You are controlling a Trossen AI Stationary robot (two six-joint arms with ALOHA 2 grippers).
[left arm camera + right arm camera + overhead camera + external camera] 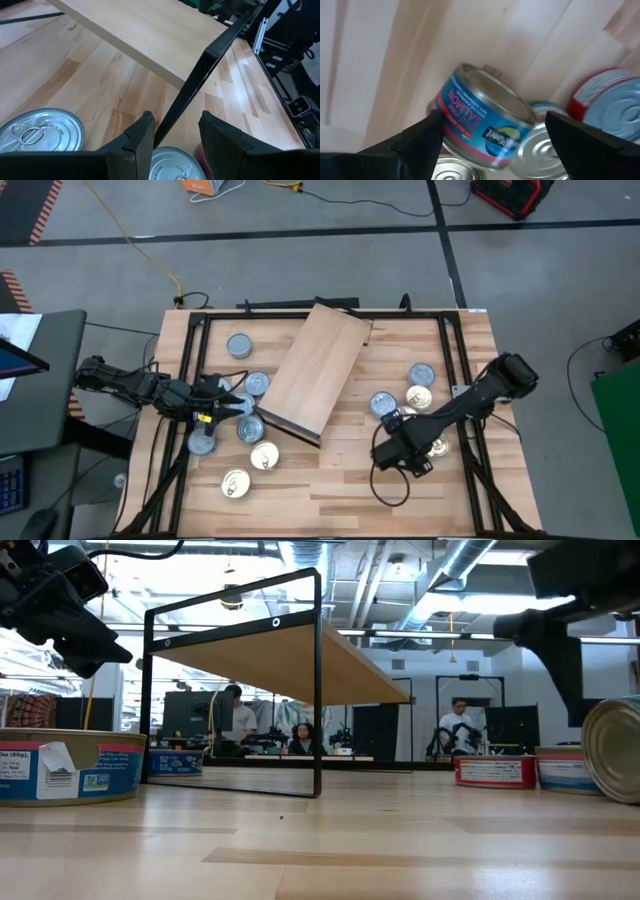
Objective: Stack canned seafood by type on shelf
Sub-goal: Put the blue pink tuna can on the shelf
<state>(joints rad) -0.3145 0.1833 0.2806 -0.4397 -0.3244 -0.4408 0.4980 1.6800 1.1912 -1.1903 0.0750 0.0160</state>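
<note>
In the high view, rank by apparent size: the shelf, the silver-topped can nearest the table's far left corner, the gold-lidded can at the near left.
1. shelf, by far the largest.
2. silver-topped can and gold-lidded can: alike, not ranked.

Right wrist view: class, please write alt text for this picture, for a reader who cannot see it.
A blue-labelled salmon can lies tilted between the right gripper's wide-open dark fingers, leaning on silver-topped cans below it. A red-and-white labelled can sits beside them on the light wooden tabletop.
</note>
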